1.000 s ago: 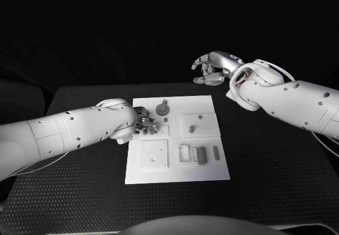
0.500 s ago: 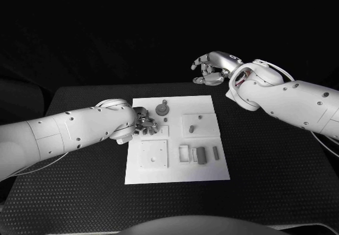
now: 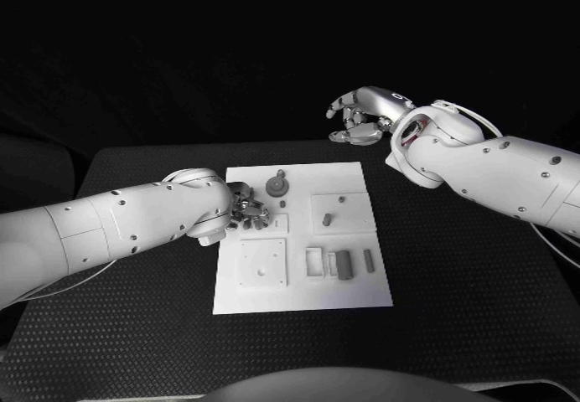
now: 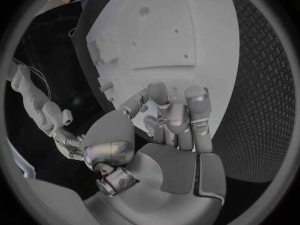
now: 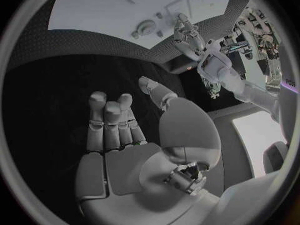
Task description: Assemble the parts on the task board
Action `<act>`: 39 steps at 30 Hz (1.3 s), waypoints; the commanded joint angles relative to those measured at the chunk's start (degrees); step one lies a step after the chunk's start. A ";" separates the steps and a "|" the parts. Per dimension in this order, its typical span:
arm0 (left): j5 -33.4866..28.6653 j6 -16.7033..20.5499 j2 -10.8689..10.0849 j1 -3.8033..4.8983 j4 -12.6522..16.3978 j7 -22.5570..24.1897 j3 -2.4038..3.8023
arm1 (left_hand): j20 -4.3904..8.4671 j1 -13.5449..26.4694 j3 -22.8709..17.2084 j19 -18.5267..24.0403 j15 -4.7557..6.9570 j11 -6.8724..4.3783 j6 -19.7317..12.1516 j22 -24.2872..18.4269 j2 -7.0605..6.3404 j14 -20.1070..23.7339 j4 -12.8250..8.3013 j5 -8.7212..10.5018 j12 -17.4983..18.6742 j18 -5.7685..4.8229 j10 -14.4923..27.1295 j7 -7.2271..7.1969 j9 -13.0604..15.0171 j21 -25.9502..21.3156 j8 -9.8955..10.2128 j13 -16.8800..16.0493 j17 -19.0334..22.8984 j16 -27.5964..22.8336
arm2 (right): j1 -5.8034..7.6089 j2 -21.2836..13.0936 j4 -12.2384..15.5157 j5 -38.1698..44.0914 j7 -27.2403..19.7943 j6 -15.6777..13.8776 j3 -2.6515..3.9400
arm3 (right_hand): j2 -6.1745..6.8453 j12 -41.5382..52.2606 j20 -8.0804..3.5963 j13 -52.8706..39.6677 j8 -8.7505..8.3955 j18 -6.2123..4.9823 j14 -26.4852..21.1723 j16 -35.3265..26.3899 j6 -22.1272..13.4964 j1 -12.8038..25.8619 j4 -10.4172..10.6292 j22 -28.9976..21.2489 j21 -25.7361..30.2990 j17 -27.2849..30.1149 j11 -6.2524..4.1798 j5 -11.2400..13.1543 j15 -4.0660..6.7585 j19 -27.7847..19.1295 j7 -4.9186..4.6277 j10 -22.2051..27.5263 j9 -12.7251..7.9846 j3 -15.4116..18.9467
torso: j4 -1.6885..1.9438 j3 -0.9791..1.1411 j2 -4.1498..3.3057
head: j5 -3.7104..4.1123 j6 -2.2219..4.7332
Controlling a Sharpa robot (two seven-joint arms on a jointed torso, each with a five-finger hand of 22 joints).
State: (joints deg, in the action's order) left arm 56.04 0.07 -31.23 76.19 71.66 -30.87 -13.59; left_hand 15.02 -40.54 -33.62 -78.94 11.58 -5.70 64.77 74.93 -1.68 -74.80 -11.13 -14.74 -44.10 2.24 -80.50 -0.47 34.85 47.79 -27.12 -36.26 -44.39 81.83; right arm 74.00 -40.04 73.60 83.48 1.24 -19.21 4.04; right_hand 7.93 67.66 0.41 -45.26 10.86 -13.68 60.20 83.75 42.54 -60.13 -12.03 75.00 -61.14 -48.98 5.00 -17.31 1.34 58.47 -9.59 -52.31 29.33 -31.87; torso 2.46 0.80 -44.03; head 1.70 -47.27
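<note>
My left hand (image 3: 248,211) rests low at the task board (image 3: 302,293)'s left edge, fingers curled in — whether they pinch a part I cannot tell; grey parts (image 3: 344,265) lie on the board, awaiting fitting; my right hand (image 3: 366,115) hovers beyond the far edge, loosely curled, holding nothing — kept clear, I judge.

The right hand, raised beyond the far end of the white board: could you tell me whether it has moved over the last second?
No. The right hand hangs at the same spot beyond the far edge of the task board, fingers loosely curled and holding nothing.
</note>
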 commanded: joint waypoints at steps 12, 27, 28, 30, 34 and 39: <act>0.32 -0.45 0.20 -0.08 -0.36 -0.05 -0.03 | -0.03 0.97 0.27 0.71 0.26 -0.17 8.28 0.92 -2.71 0.41 2.66 7.48 -0.36 2.20 0.53 -0.68 0.14 0.23 0.17 0.26 0.54 0.47 | 0.00 0.00 -0.03 0.00 -0.37 0.46 0.04 | -0.31 0.25 -0.32 0.12 0.41 -1.32 -0.20 -0.35 -1.03 -0.38 -0.33 0.19 0.23 0.08 0.02 -0.01 -0.15 -0.15 -1.95 0.06 -0.13 0.20 | 0.00 0.00 0.00 | 0.15 0.00; 0.85 0.21 0.27 -0.20 -0.44 0.49 -0.02 | 0.00 0.69 0.16 0.73 0.27 -0.18 8.25 0.94 -2.36 0.43 2.48 7.71 -0.39 2.27 0.54 -0.68 0.18 0.26 0.19 0.28 0.60 0.51 | 0.00 0.03 -0.09 0.00 -0.36 0.52 0.04 | -0.35 0.26 -0.31 0.15 0.42 -1.32 -0.20 -0.35 -1.04 -0.41 -0.37 0.19 0.24 0.10 0.02 -0.01 -0.15 -0.15 -1.95 0.06 -0.17 0.20 | 0.01 -0.03 -0.01 | 0.32 -0.01; 0.84 0.27 0.27 -0.21 -0.45 0.57 -0.02 | 0.00 0.66 0.17 0.74 0.27 -0.17 8.24 0.94 -2.37 0.43 2.43 7.71 -0.39 2.28 0.54 -0.68 0.18 0.26 0.19 0.28 0.61 0.51 | 0.00 0.03 -0.10 0.00 -0.36 0.52 0.04 | -0.35 0.26 -0.31 0.15 0.42 -1.32 -0.20 -0.35 -1.04 -0.41 -0.38 0.19 0.25 0.10 0.02 -0.01 -0.15 -0.15 -1.95 0.06 -0.17 0.20 | 0.01 -0.03 -0.01 | 0.31 -0.01; 0.76 0.56 0.27 -0.21 -0.45 0.70 -0.02 | 0.00 0.63 0.18 0.75 0.26 -0.17 8.23 0.94 -2.40 0.43 2.38 7.72 -0.39 2.28 0.55 -0.67 0.19 0.26 0.19 0.29 0.61 0.51 | 0.00 0.03 -0.12 0.00 -0.35 0.54 0.04 | -0.36 0.26 -0.31 0.15 0.42 -1.32 -0.21 -0.35 -1.04 -0.40 -0.38 0.19 0.25 0.10 0.02 -0.01 -0.15 -0.15 -1.95 0.06 -0.18 0.20 | 0.00 -0.03 0.00 | 0.32 -0.01; 0.54 0.89 0.23 -0.21 -0.45 0.93 -0.02 | -0.03 0.84 0.40 0.83 0.21 -0.11 8.14 0.92 -2.86 0.47 2.36 7.86 -0.37 2.28 0.61 -0.62 0.22 0.22 0.23 0.33 0.67 0.49 | -0.01 0.03 -0.13 0.00 -0.35 0.53 0.04 | -0.36 0.27 -0.30 0.16 0.43 -1.32 -0.21 -0.35 -1.05 -0.40 -0.39 0.19 0.25 0.10 0.02 -0.01 -0.15 -0.15 -1.95 0.06 -0.19 0.21 | 0.03 -0.02 0.01 | 0.36 -0.01; 0.41 1.04 0.21 -0.21 -0.53 1.10 -0.02 | -0.05 1.42 0.63 0.89 0.17 -0.07 8.05 0.88 -3.48 0.49 2.75 8.16 -0.34 2.31 0.67 -0.59 0.27 0.14 0.27 0.42 0.77 0.46 | -0.01 0.02 -0.18 0.00 -0.36 0.54 0.04 | -0.38 0.27 -0.30 0.17 0.43 -1.32 -0.21 -0.35 -1.05 -0.42 -0.40 0.19 0.26 0.11 0.02 -0.02 -0.15 -0.15 -1.95 0.06 -0.20 0.21 | 0.06 -0.05 0.01 | 0.47 0.10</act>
State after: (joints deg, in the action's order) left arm 56.59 0.49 -31.13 75.98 71.12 -30.66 -13.62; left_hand 14.94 -39.17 -33.18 -78.42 11.45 -5.85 73.07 74.91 -4.71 -74.29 -8.58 -6.92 -44.32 2.30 -80.24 -1.35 35.06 47.79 -27.12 -35.91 -43.67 82.05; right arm 73.99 -40.03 73.46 83.41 1.22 -19.09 4.04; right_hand 7.93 67.66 0.44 -45.17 11.15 -13.68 60.20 83.75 42.52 -60.13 -12.19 75.00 -61.14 -48.94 5.00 -17.31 1.34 58.44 -9.61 -52.31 29.23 -31.71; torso 2.48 0.76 -44.03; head 2.11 -47.27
